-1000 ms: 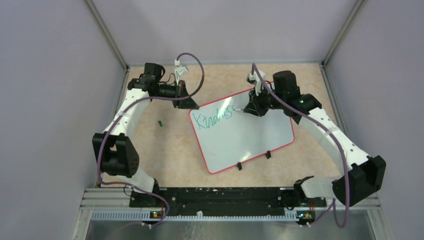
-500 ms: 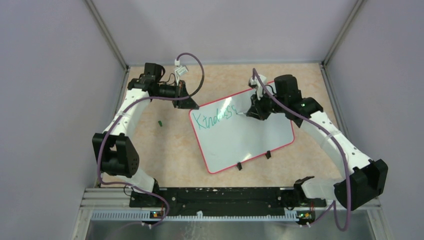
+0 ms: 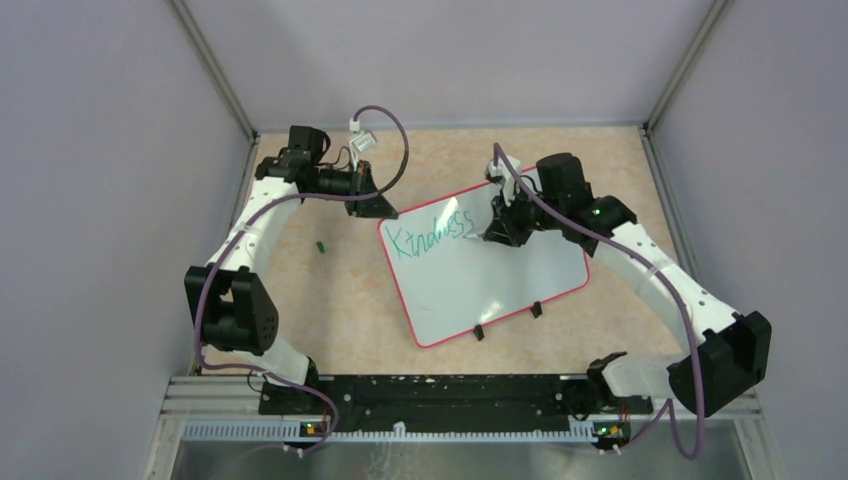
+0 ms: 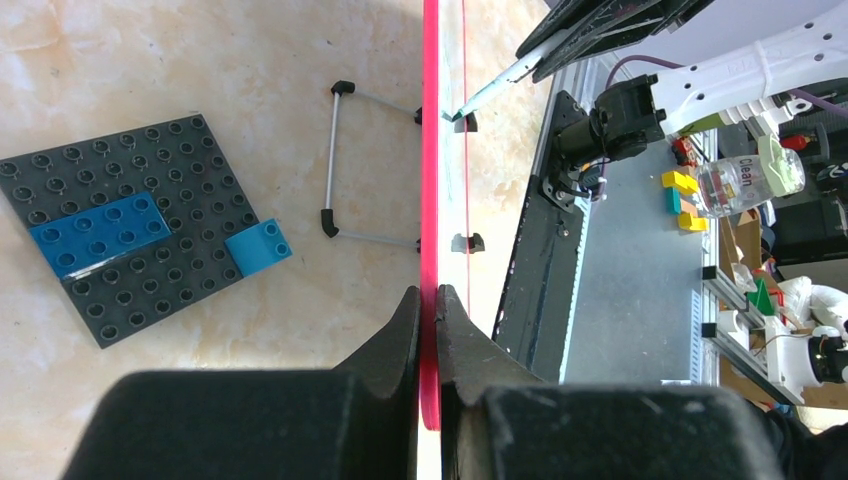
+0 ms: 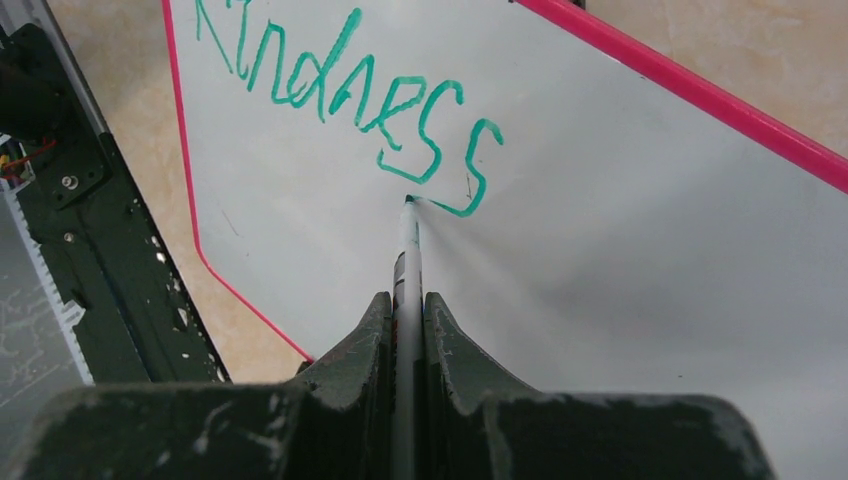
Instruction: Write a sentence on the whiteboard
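R gripper (image 5: 408,300) grips marker (image 5: 408,240), tip at end of sentence (image 5: 340,95); L gripper (image 4: 428,296) pinches whiteboard (image 3: 500,282) rim

marker (image 5: 407,240) body: hidden between jaws | whiteboard (image 5: 600,250): cut off right | green speck (image 3: 320,245): too small

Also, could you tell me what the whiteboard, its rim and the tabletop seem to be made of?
The whiteboard: glossy white coated sheet, probably melamine or painted metal, given its soft reflections. The rim: smooth red-pink strip, likely plastic. The tabletop: beige marbled pattern with a dull finish, perhaps laminate or vinyl; the look leaves it open.
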Controlling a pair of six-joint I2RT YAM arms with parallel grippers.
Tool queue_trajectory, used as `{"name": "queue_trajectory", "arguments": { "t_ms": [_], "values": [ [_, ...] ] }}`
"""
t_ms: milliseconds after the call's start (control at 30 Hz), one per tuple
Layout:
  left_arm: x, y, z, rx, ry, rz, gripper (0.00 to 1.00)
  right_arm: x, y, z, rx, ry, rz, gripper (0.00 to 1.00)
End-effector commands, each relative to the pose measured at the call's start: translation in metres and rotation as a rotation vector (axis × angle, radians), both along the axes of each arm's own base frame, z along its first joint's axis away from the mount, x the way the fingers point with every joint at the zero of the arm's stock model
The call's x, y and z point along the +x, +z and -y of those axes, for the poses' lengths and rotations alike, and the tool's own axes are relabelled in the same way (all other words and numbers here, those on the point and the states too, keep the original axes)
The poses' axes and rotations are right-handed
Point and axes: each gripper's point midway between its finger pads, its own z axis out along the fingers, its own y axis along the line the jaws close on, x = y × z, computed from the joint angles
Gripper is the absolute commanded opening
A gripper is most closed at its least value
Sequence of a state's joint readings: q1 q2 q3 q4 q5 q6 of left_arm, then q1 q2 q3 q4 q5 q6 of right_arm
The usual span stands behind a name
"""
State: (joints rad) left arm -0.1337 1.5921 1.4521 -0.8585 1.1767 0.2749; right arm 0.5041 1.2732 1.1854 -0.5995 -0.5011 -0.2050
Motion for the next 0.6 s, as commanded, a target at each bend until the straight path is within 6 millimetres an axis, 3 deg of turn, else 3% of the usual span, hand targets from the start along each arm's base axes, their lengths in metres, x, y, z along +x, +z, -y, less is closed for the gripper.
{"name": "queue_trajectory", "arguments": {
  "t_ms": [0, 133, 300, 567],
  "values": [
    [-0.012, 0.0, 0.009, 0.004, -0.036, -0.014, 0.0, -0.004, 0.039, -0.012, 0.083, 0.05, 0.064, 0.0],
    [-0.012, 0.0, 0.009, 0.005, -0.036, -0.013, 0.0, -0.006, 0.048, -0.001, 0.098, 0.032, 0.074, 0.0],
    [-0.013, 0.001, 0.009, 0.002, -0.038, -0.012, 0.0, 0.008, 0.052, 0.022, 0.087, -0.034, 0.102, 0.0],
    [-0.013, 0.0, 0.009, 0.005, -0.039, -0.012, 0.0, 0.019, 0.048, 0.028, 0.069, -0.069, 0.12, 0.0]
  ]
}}
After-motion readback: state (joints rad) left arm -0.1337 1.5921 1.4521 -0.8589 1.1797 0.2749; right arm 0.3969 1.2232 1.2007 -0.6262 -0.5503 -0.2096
